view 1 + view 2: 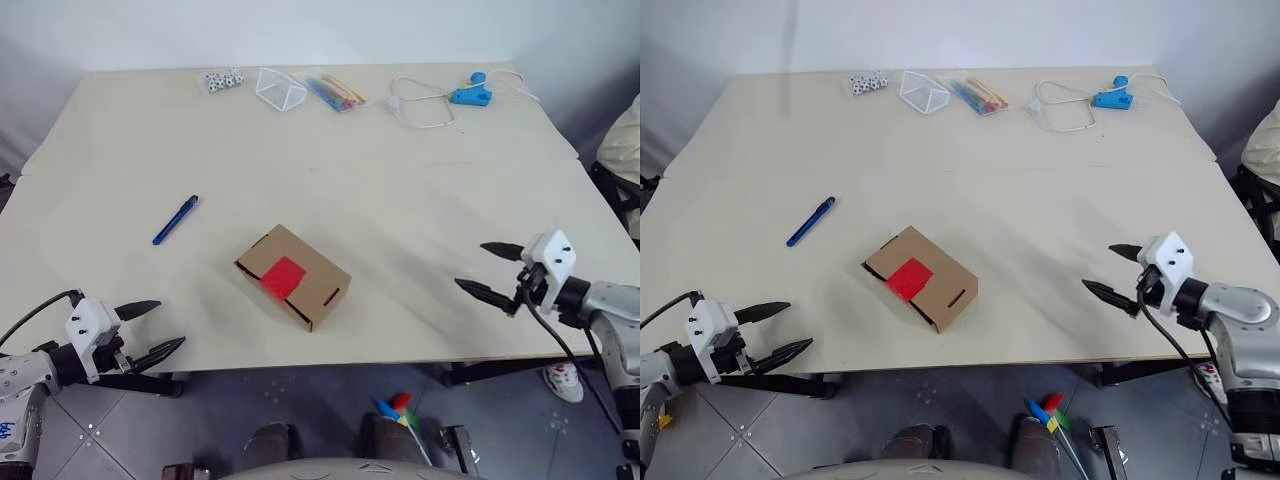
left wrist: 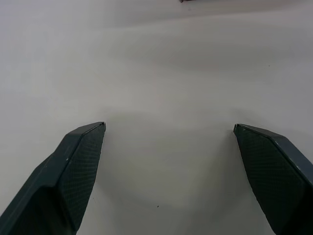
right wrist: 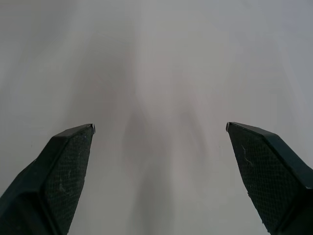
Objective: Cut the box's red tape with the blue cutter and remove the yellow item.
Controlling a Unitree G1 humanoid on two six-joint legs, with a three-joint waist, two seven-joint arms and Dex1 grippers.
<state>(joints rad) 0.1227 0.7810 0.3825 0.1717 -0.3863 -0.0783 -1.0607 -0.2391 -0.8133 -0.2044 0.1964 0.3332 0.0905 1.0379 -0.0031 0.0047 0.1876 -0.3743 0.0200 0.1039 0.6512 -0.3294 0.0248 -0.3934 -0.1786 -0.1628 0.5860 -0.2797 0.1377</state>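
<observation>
Sitting closed near the middle of the front edge of the table (image 1: pixel 420 190), the box (image 1: pixel 294 276) is turned at an angle, with the red tape (image 1: pixel 282 277) stuck across its top seam. The blue cutter (image 1: pixel 175 220) lies bare on the tabletop between the box and the table's left edge, apart from both. The left gripper (image 1: pixel 158 330) hovers over the front left corner, its fingers spread wide and holding nothing. The right gripper (image 1: pixel 487 270) hangs over the front right corner, likewise wide apart and empty. Along the far edge lie dice (image 1: pixel 221 81), a clear container (image 1: pixel 280 89), coloured sticks (image 1: pixel 335 92) and a light-blue gadget (image 1: pixel 470 95) with a white cable (image 1: pixel 420 104).
</observation>
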